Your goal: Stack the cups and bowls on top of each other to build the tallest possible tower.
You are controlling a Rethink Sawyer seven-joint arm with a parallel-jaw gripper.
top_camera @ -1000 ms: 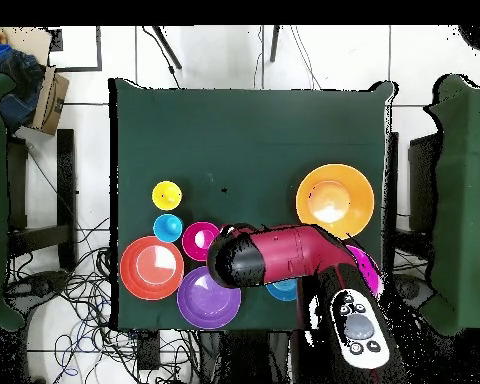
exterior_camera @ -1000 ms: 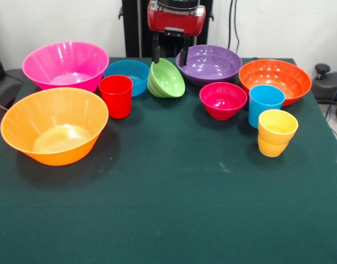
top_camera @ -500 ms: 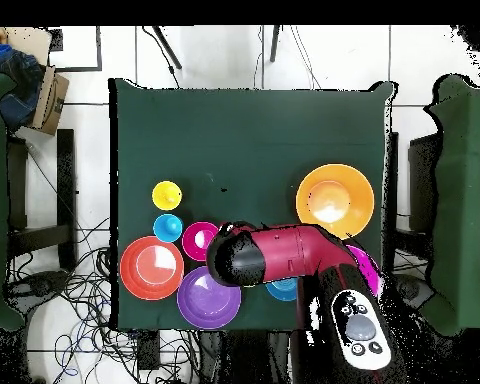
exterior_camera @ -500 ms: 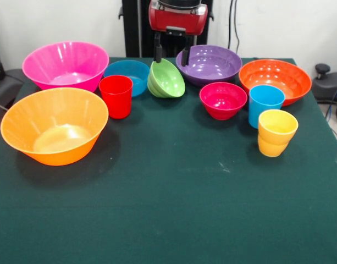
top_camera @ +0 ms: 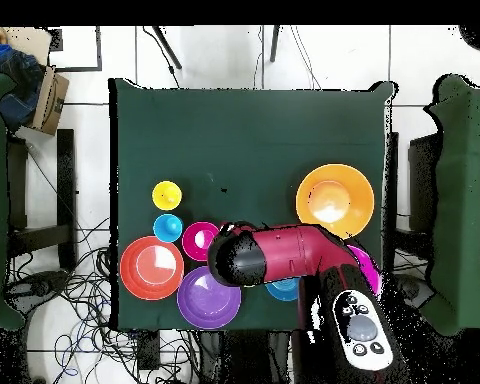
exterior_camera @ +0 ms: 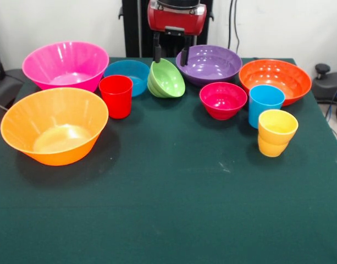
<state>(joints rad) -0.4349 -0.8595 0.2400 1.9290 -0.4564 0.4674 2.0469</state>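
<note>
In the front view my gripper is open and empty, its two black fingers hanging just above the tilted green bowl, which leans against the small blue bowl. The red cup stands in front of the blue bowl. The purple bowl, crimson-pink bowl, orange bowl, sky-blue cup and yellow cup stand to the right. The large pink bowl and yellow-orange bowl stand to the left.
In the overhead view the red arm covers the green bowl and the red cup. The yellow cup, the orange bowl and the yellow-orange bowl show around it. The green cloth table spreads towards the camera.
My gripper has stayed still above the green bowl. No cup or bowl has moved.
</note>
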